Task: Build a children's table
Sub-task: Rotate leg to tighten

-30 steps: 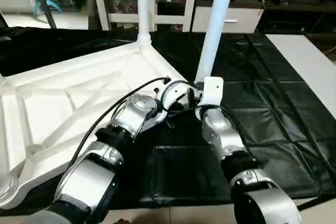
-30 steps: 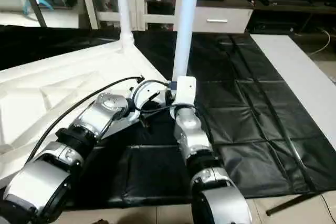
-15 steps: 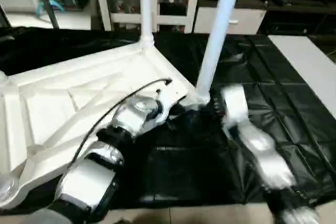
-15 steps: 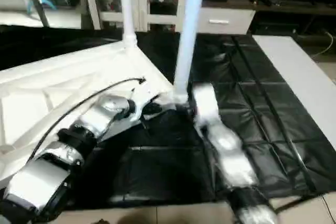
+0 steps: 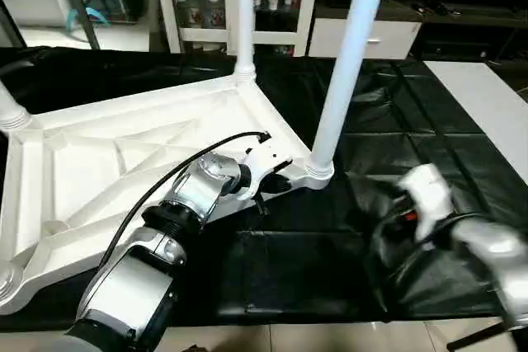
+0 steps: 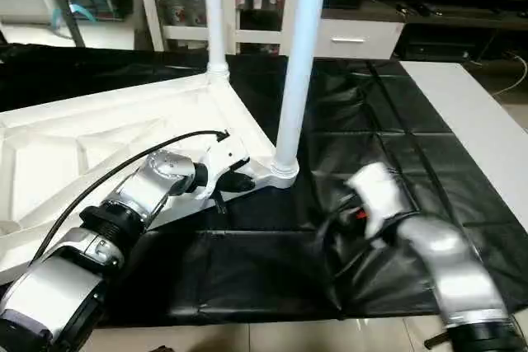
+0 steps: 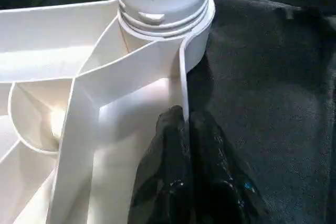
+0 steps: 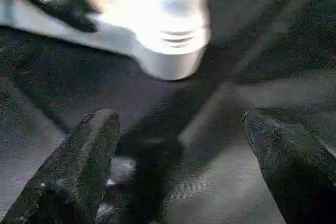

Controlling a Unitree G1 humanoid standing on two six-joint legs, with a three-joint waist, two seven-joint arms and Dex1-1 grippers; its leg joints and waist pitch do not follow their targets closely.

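1. The left gripper [image 7: 184,129] is pinched together on the thin upright rim of the table top [image 5: 124,154], right beside the near-right corner socket [image 5: 318,172]; its black fingertips [image 7: 173,121] straddle the wall and steady the top.
2. The right gripper [image 8: 178,145] has its fingers spread wide with nothing between them. It hangs over the black cover [image 5: 412,113] to the right of that corner, apart from the leg, and faces the socket from a short way off.
3. The table top lies ribbed side up on the black-covered work table, taking up the left and middle of the scene.
4. The nearest leg [image 5: 346,55] stands upright in the near-right socket, and its base collar looks seated against the socket's rim. Whether it is pushed fully home I cannot tell.
5. A second leg [image 5: 245,14] stands in the far corner socket, also upright.
6. At the far left, the foot of a third leg [image 5: 10,109] rises from its corner.
7. The near-left corner [image 5: 7,282] sits at the edge of view, and the foot of a leg can be made out there. By my reading all four legs are in and what is left is turning the table onto its feet.
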